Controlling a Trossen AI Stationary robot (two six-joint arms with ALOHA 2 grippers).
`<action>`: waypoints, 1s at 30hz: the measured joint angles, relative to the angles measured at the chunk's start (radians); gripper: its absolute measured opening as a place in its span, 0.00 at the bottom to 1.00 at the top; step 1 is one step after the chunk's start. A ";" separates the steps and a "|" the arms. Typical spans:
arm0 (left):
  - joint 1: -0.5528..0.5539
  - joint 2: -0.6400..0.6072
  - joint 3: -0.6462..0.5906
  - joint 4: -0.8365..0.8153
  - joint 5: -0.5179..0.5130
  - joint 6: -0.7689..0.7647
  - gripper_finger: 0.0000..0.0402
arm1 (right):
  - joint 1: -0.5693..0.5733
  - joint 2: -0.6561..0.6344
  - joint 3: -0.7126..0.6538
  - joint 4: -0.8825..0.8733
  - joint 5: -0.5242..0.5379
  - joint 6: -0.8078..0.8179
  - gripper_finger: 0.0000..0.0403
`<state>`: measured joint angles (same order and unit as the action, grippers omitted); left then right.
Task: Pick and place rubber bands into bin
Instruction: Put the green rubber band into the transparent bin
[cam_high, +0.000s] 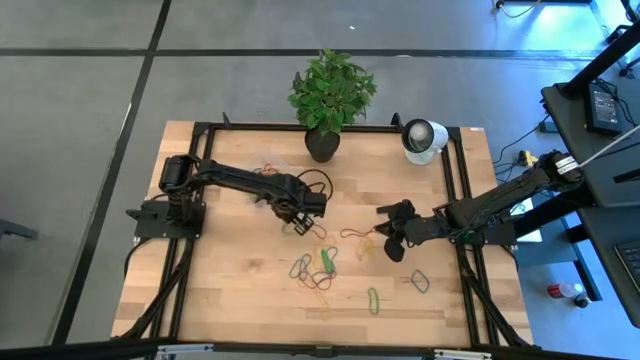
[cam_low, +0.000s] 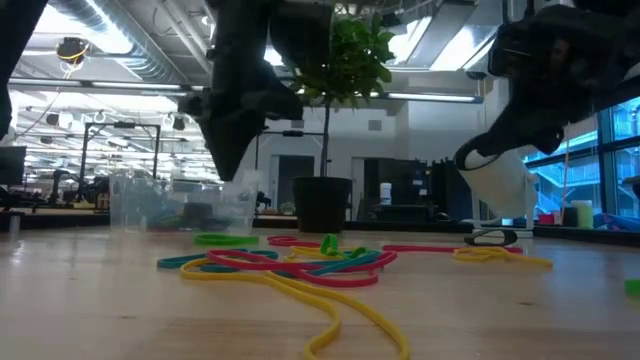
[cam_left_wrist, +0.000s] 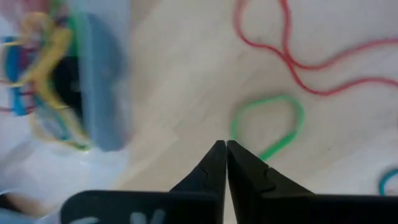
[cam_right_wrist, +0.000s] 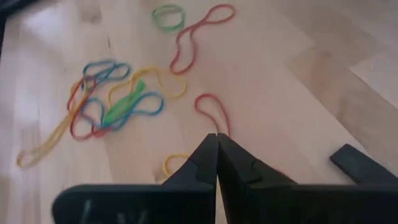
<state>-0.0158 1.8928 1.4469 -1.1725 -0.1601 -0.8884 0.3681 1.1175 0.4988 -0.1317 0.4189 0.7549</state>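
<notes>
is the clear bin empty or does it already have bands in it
Not empty. The left wrist view shows yellow, blue and red rubber bands lying inside the bin; many more are spread on the table.

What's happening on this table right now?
Two robot arms are clearing rubber bands off a wooden table into a clear bin, which already holds several. The left gripper is shut and empty, just above a green band near the bin. The right gripper is also shut and empty, over the scattered bands.
</notes>
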 joint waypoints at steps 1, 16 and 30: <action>0.000 0.004 -0.008 0.019 0.014 0.011 0.04 | -0.007 0.000 0.000 0.009 0.001 0.009 0.02; 0.005 0.041 -0.163 0.144 0.084 0.041 0.26 | -0.065 0.000 0.000 0.105 0.002 0.057 0.02; 0.005 0.041 -0.219 0.290 0.136 0.056 0.16 | -0.066 0.000 0.001 0.131 0.001 0.082 0.02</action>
<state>-0.0105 1.9335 1.2277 -0.8820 -0.0245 -0.8321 0.3019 1.1172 0.4995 -0.0010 0.4198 0.8368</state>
